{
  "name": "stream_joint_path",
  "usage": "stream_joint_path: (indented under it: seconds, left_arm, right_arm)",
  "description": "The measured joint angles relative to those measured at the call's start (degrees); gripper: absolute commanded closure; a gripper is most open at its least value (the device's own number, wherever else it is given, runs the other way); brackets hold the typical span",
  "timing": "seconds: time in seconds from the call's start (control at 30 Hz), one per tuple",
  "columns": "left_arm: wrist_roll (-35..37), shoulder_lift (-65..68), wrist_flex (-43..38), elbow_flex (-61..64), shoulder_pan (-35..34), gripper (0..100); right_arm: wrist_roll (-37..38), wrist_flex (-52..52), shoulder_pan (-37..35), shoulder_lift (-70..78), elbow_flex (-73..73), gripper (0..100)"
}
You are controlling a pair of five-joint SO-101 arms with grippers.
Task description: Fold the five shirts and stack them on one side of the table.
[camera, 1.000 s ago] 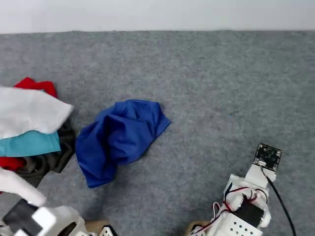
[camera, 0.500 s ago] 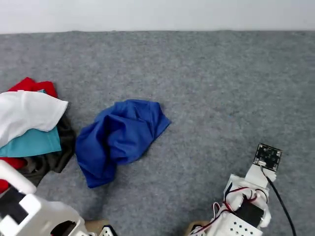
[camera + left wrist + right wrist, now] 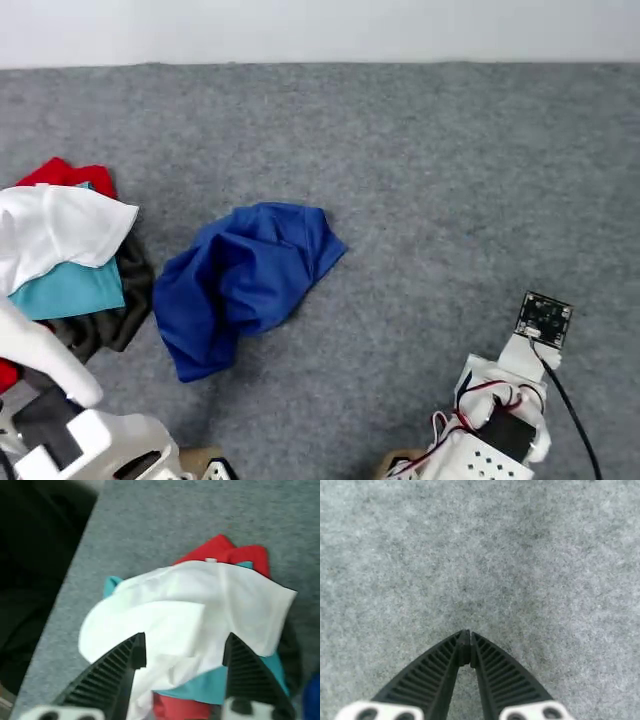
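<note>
Grey felt covers the worktop (image 3: 450, 160). I see the blue shirt (image 3: 240, 285) crumpled left of centre, and at the left edge a heap: white shirt (image 3: 200, 605) over teal shirt (image 3: 70, 290), red shirt (image 3: 65, 173) and dark shirt (image 3: 120, 320). My left gripper (image 3: 185, 640) hangs spread wide above the white one; my right gripper (image 3: 468, 641) is clenched on nothing over bare felt.

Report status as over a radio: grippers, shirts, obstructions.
Left gripper open above white shirt topping the pile; right gripper shut over grey table. Blue shirt crumpled, apart from pile. Nothing blocks the pile.
</note>
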Motion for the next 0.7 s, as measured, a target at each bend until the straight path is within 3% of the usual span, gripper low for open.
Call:
stream_joint_path:
  seconds: [0.27,0.53,0.7]
  left_arm:
    - [4.7,-4.7,0.6,5.2,8.5,75]
    - [4.8,-16.5,0.6,24.5,24.4,83]
    - [4.8,-22.2,0.6,32.6,27.8,83]
  right_arm:
    - [0.0,0.0,0.0,0.0,0.0,98.8]
    - [0.0,0.0,0.0,0.0,0.0,98.7]
    - [0.0,0.0,0.0,0.0,0.0,98.7]
